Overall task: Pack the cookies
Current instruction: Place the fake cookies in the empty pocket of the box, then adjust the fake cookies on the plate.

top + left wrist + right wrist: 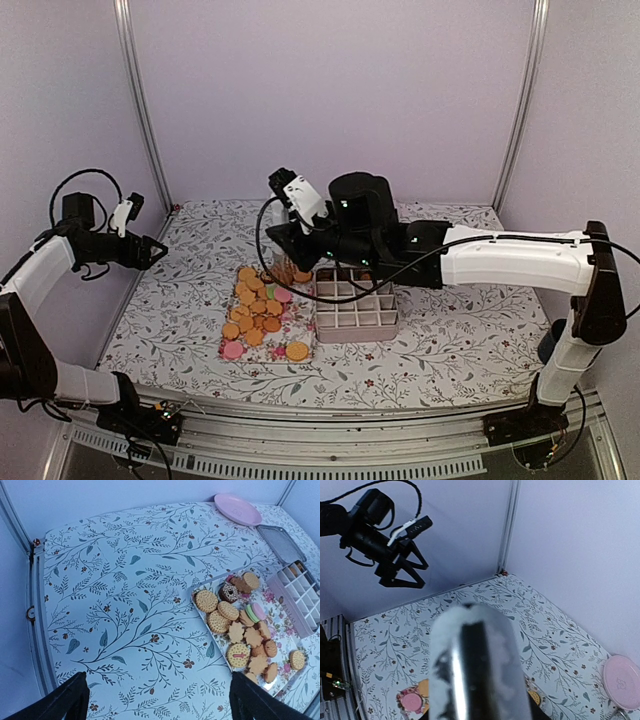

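Top external view: the left gripper (pixel 153 251) hangs at mid-left of the frame, above the left edge of the table (pixel 450 330). Its jaws are spread wide and hold nothing, and the left wrist view shows the same. The cookies (pixel 260 308) lie piled on a floral tray (pixel 265 352) at centre frame. Most are golden-orange and a few are pink. The tray touches the left side of a divided pink box (pixel 357 320). The right gripper (pixel 282 258) sits over the upper end of the cookie pile. Its claw state cannot be told: the wrist housing covers the jaws from above, and the right wrist view shows only one blurred finger. A pink plate (pixel 237 509) lies at the upper right of the left wrist view.
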Motion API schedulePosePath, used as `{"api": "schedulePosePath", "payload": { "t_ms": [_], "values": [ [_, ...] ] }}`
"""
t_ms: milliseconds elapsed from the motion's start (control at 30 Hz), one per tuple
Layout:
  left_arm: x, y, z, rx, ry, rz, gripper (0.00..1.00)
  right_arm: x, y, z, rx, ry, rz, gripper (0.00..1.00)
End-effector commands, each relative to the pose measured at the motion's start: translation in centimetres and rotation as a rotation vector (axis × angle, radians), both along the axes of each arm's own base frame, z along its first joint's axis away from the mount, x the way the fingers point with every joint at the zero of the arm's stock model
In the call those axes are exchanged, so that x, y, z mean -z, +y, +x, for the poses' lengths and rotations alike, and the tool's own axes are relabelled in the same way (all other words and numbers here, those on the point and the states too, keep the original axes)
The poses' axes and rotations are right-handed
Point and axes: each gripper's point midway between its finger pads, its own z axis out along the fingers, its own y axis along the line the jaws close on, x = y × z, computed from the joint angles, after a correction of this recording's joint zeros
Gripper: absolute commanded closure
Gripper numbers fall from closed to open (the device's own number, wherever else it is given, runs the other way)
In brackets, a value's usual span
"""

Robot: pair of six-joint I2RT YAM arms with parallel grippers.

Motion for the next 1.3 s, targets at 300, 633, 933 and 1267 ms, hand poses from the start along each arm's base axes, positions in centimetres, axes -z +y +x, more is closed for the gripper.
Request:
{"api": "schedulePosePath", "payload": {
  "t_ms": [300, 633, 933, 1267],
  "values": [
    [-0.5, -0.7, 0.0, 0.032, -0.006, -0.002, 0.02, 6.2, 8.8, -3.6, -0.178, 0.109, 0.010, 0.61],
    [-0.6, -1.0, 0.0, 0.038, -0.001, -0.019, 0.03, 8.8, 9.3, -3.1, -0.160, 0.117, -0.022, 0.60],
    [-0.7, -1.2, -0.3, 0.042, -0.001, -0.023, 0.04, 9.0, 9.9, -2.6, -0.174, 0.112, 0.019, 0.60],
    [-0.8, -1.0, 0.0, 0.044, 0.011, -0.009, 0.04, 10.6, 9.2, -3.0, -0.178, 0.159, 0.021, 0.68]
  ]
}}
